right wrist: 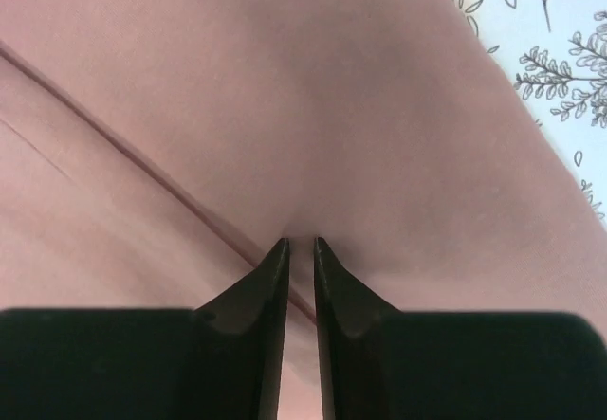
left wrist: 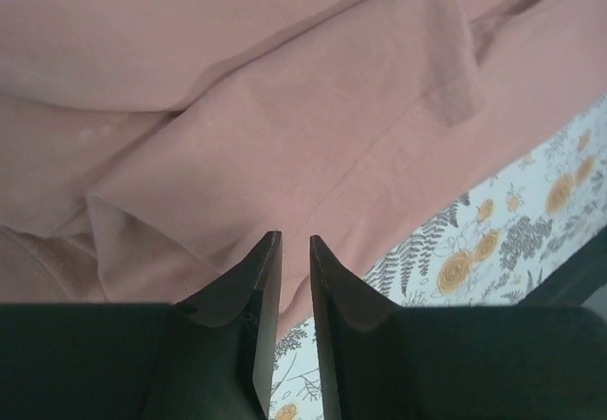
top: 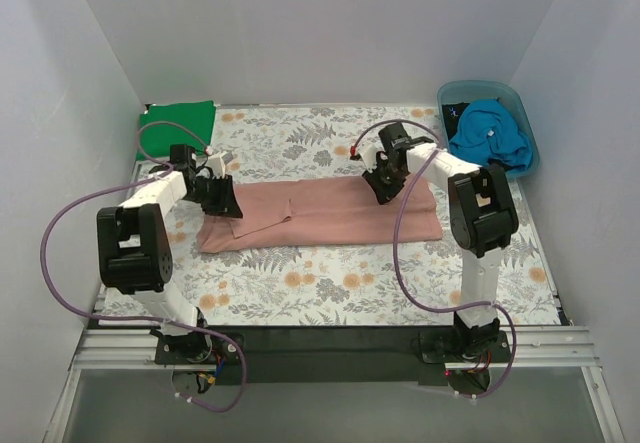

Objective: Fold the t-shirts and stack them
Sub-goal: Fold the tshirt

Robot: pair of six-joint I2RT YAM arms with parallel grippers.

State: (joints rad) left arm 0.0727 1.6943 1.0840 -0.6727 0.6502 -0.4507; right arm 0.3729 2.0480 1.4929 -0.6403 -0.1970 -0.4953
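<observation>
The dusty pink t-shirt [top: 330, 213] lies folded into a long strip across the middle of the floral table covering. My left gripper [top: 224, 201] is at the strip's left end. In the left wrist view its jaws [left wrist: 295, 237] stand nearly together on the shirt's near edge [left wrist: 285, 126]. My right gripper [top: 382, 187] is over the middle of the strip's width, right of centre. In the right wrist view it [right wrist: 302, 240] is shut, and the pink cloth [right wrist: 285, 107] has a straight fold line running past its tips. The green t-shirt [top: 178, 123] lies at the back left. The blue t-shirt [top: 488, 135] is in the tub.
The teal plastic tub [top: 524, 118] stands at the back right corner. White walls close in the back and both sides. The floral covering [top: 350, 283] shows bare in front of the pink shirt, and also in the left wrist view [left wrist: 512, 230].
</observation>
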